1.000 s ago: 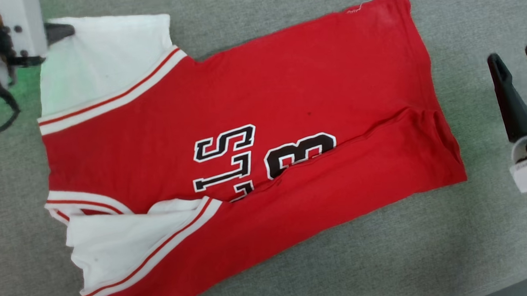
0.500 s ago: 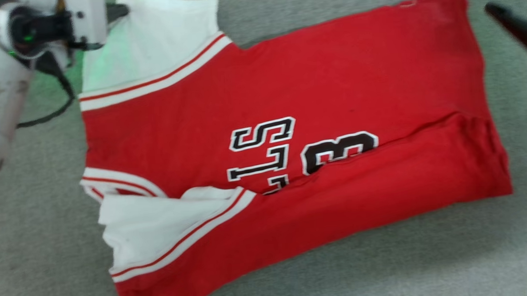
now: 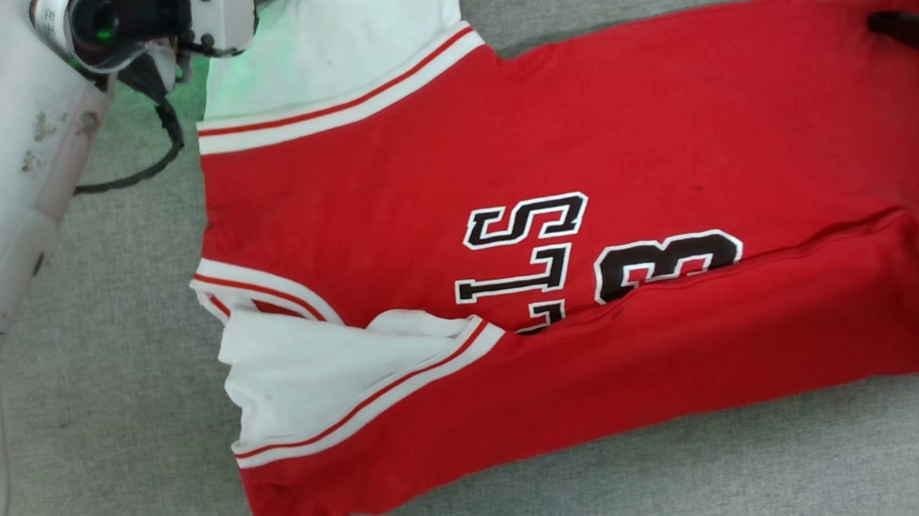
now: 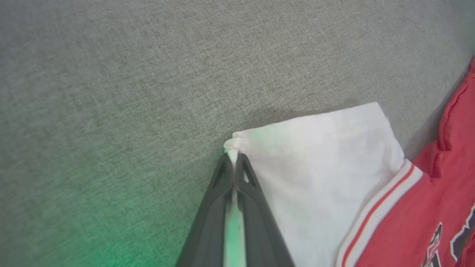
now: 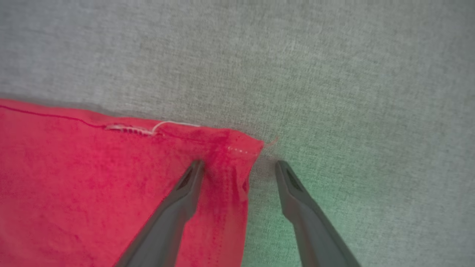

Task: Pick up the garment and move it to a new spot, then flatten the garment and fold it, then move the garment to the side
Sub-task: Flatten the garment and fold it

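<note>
Fold step in hand. Red jersey point(image 3: 655, 125) lies front up mid-frame on the grey bench point(image 3: 111, 459), lower edge folded over. My left fingers point(image 4: 233, 164), pressed together, pinch the corner of the white sleeve point(image 4: 315, 167), upper left. My right fingers point(image 5: 239, 163) stand spread astride the hem corner point(image 5: 237, 146), upper right. Next, I judge: close right, lift both corners together. Dark cable point(image 3: 153, 167) loops beside the sleeve: possible snag.

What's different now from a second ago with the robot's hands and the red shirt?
The left gripper pinched shut on the corner of the white sleeve. The right gripper moved to the hem corner of the garment and straddles it, open. The garment lies as before, partly folded; only the camera shifted.
</note>
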Robot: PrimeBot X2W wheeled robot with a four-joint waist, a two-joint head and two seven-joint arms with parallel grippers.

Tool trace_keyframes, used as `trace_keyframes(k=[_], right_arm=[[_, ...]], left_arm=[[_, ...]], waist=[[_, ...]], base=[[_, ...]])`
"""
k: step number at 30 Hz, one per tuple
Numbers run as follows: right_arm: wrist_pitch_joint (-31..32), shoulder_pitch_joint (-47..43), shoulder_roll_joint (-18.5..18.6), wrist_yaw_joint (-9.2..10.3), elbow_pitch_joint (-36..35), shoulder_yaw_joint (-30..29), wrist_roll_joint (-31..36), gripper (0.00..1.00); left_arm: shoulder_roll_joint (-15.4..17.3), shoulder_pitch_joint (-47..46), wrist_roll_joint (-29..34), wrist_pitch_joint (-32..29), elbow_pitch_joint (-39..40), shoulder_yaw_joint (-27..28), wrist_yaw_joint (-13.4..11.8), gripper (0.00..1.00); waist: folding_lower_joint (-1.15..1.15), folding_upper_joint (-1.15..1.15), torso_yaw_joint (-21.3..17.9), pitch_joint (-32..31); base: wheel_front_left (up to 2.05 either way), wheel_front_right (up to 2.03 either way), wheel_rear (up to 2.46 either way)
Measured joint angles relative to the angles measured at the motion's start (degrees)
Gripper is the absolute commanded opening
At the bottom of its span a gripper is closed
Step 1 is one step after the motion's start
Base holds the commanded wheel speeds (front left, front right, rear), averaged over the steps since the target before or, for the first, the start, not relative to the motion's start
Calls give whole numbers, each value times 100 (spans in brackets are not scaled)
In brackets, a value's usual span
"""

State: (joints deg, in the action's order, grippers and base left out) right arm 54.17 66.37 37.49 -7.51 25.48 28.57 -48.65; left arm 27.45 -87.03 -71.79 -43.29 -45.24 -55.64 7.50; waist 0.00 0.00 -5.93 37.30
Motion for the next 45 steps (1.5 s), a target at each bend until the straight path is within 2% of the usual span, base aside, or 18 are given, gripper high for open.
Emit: trace_keyframes(k=[2, 3, 4, 5, 16, 23, 34, 45], right_arm=[[32, 106, 18, 0, 103, 108, -26, 97], [18, 147, 18, 0, 137, 155, -29, 47], [-40, 169, 27, 0, 168, 189, -43, 15], [-97, 198, 36, -1, 208, 223, -58, 0], [-875, 54, 219, 0, 259, 565, -498, 0], [-1345, -321, 612, -1, -152, 724, -902, 0], [-1797, -1396, 1411, -1, -1015, 950, -1446, 0], [-2146, -2713, 2178, 0, -1935, 861, -1742, 0]], left_arm=[[5, -15, -51, 23, 31, -18, 5, 0], [9, -25, -66, 24, 45, -30, 5, 0], [10, -43, -90, 30, 58, -35, 5, 0], [9, -44, -118, 48, 73, -40, 7, 0], [44, 253, -492, 539, 400, -48, 3, 0], [270, 604, -851, 1015, 1139, 32, 2, 0], [1227, 1799, -1243, 1777, 2980, 19, 1, 0], [2190, 3202, -1250, 2761, 4619, -91, 0, 0]], waist=[[0, 0, 32, 43], [0, 0, 43, 61], [0, 0, 52, 77], [0, 0, 61, 89], [0, 0, 182, -184], [0, 0, 314, -624], [0, 0, 566, -1432], [0, 0, 753, -1922]], base=[[0, 0, 0], [0, 0, 0], [0, 0, 0], [0, 0, 0], [0, 0, 0], [0, 0, 0], [0, 0, 0], [0, 0, 0]])
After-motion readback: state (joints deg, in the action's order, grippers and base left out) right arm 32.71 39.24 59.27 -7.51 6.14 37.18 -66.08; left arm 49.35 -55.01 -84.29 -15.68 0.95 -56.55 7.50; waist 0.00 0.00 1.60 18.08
